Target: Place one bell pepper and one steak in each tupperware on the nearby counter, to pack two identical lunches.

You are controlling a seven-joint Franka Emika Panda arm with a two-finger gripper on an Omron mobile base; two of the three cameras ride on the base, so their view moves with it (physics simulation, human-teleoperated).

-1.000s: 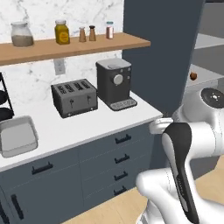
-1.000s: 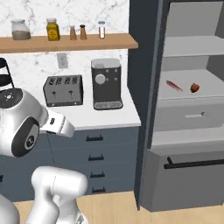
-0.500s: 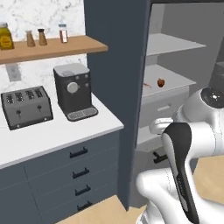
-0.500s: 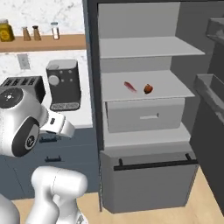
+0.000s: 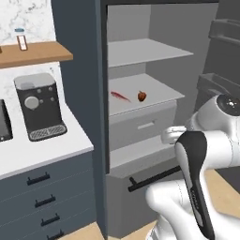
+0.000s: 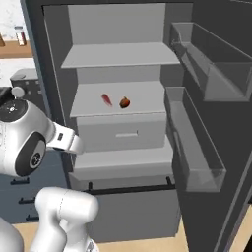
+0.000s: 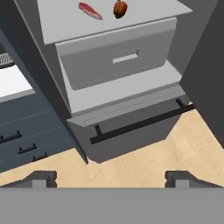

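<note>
In the hand view the end effector hangs released, its two dark fingertips spread wide apart at 6 o'clock with nothing between them, over a pale wooden floor. Beyond it, toward 12 o'clock, stands the open refrigerator, whose bottom freezer drawer carries a long black bar handle. Above that sits a closed grey crisper drawer with a recessed pull. On the shelf just over this drawer lie the steak and the red bell pepper, near each other but apart, the steak at 9 o'clock of the pepper. A higher shelf lies above them. The fridge door stands swung open at 3 o'clock in the right base view, with clear door bins. At 9 o'clock in the left base view the white worktop holds a black coffee machine over slate-blue drawers, beneath a wooden wall shelf bearing a small shaker.
</note>
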